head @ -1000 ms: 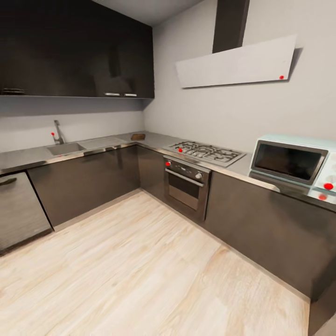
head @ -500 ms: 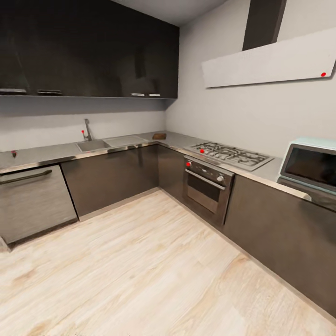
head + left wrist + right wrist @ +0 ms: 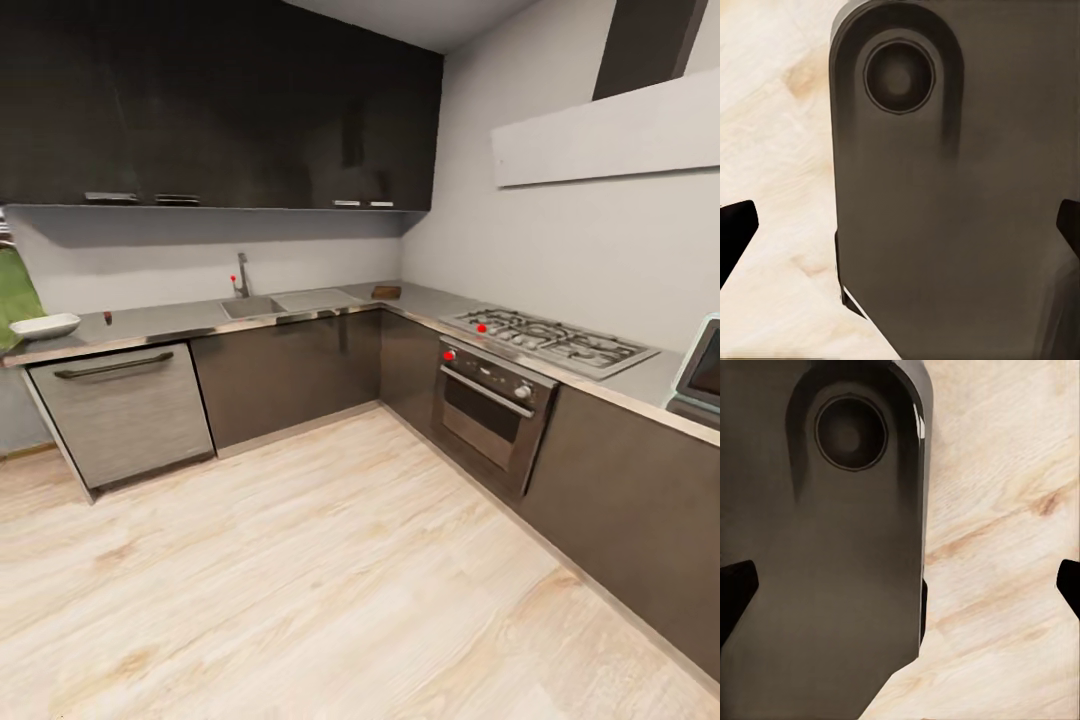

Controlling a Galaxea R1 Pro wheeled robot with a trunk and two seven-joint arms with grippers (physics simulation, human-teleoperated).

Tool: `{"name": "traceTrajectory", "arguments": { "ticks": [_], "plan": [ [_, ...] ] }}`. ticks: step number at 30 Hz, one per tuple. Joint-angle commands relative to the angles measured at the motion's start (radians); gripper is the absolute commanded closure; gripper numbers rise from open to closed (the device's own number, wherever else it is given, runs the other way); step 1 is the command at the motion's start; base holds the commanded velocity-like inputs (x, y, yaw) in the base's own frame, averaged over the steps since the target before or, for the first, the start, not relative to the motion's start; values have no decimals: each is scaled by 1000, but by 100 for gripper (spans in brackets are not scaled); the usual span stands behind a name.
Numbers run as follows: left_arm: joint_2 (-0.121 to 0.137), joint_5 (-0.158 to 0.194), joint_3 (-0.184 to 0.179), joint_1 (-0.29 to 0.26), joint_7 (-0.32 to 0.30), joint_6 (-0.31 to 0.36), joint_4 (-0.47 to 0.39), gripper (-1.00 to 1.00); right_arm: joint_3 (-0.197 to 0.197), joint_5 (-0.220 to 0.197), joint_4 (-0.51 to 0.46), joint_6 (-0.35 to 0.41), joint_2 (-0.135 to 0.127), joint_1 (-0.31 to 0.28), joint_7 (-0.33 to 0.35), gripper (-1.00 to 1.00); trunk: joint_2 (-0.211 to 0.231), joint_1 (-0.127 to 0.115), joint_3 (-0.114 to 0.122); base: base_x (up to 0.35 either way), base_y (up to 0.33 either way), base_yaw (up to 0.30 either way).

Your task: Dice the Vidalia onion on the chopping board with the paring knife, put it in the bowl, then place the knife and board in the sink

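Observation:
Across the room, the sink (image 3: pixel 252 306) is set into the grey countertop (image 3: pixel 170 322), with its chrome tap (image 3: pixel 242 275) behind it. The Vidalia onion is hidden from here. A brown chopping board (image 3: pixel 386 292) lies in the counter's corner. The white bowl (image 3: pixel 45 325) sits at the countertop's left end. A small red piece beside it looks like the paring knife (image 3: pixel 107 318); its blade is too small to make out. My left gripper (image 3: pixel 900 229) and right gripper (image 3: pixel 900 585) are both open and hold nothing, over a dark robot part and wooden floor.
A dishwasher front (image 3: pixel 125 410) sits under the bowl. Along the right wall run a gas hob (image 3: pixel 545 340), an oven (image 3: pixel 490 400) and a microwave's edge (image 3: pixel 700 375). Dark wall cabinets (image 3: pixel 220 110) hang above the sink. Wide wooden floor (image 3: pixel 300 560) lies between me and the counters.
The head camera has swung left, so the whole kitchen slides right in the picture. The bowl and dishwasher came into view and the microwave slid almost out.

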Motion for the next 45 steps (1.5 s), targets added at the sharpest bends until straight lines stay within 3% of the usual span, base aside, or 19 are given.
{"name": "traceTrajectory", "arguments": {
  "ticks": [1, 12, 45],
  "plan": [
    [0, 1, 0, 1, 0, -1, -1, -100, 0, 1, 0, -3, 0, 0, 0, -100, 0, 0, -1, 0, 0, 290],
    [1, 1, 0, 1, -1, -1, -1, -100, 0, 1, 0, -7, 0, 0, 1, -100, 0, 0, -1, 168, 39, 249],
    [1, 1, 0, 0, -1, -1, -1, -100, 1, 1, 0, -8, 0, 0, 2, -100, 0, 0, -1, 339, 46, 4]
  ]
}}
